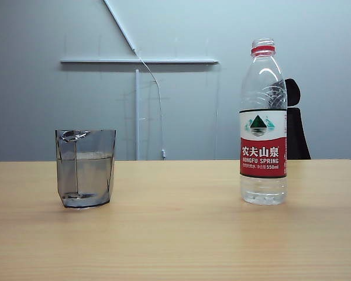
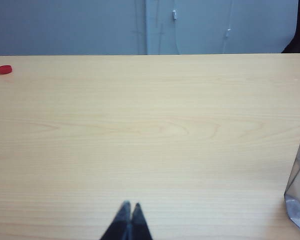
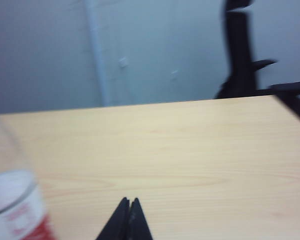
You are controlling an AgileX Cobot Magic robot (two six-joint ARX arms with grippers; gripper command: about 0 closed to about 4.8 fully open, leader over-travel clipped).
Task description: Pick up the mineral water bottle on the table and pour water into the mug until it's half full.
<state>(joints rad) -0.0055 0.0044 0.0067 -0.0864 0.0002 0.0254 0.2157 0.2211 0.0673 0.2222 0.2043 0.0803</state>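
A: Mineral water bottle (image 1: 263,123)?
B: Upright on tabletop (image 1: 175,234), uncapped, well apart from mug (image 1: 85,168) holding water (image 1: 93,175).
A: Hands?
B: Left hand (image 2: 129,205) fingers together, empty, near mug. Right hand (image 3: 129,200) likewise, beside bottle.

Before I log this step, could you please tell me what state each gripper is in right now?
Left gripper: closed, holding nothing, above the bare table.
Right gripper: closed, holding nothing, beside the mineral water bottle.
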